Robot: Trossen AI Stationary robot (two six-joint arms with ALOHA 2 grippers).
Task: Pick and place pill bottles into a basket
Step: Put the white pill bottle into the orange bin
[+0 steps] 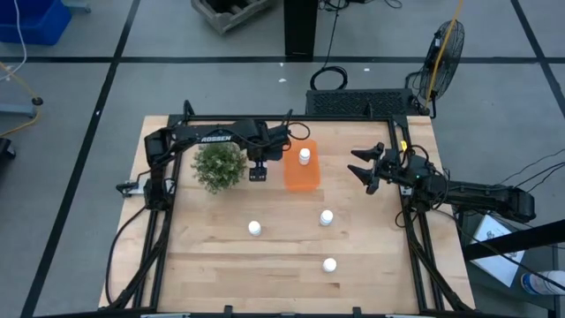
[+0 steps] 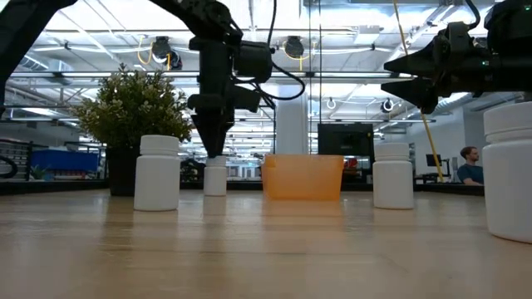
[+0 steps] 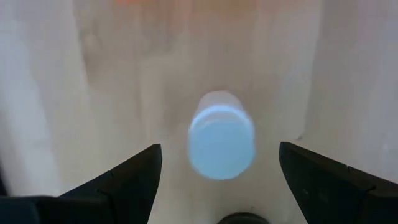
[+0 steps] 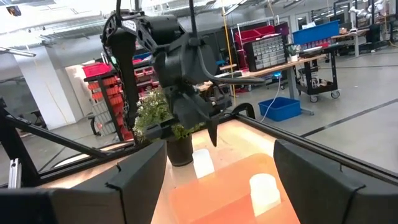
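My left gripper (image 1: 259, 170) points down, open, between the bushy plant (image 1: 218, 166) and the orange basket (image 1: 301, 172). A white pill bottle (image 3: 221, 134) stands upright on the table right under it. The fingers stand on either side of its cap, apart from it. One bottle (image 1: 305, 155) stands inside the basket. Three more bottles stand on the table (image 1: 254, 228), (image 1: 327, 216), (image 1: 329, 263). My right gripper (image 1: 364, 168) is open and empty, raised above the table's right side, pointing toward the basket.
The plant stands close on the left of my left gripper and the basket close on its right. The low view shows the bottle (image 2: 215, 176) under the gripper (image 2: 212, 143) beside the basket (image 2: 302, 176). The near half of the wooden table (image 1: 212, 274) holds only the three bottles.
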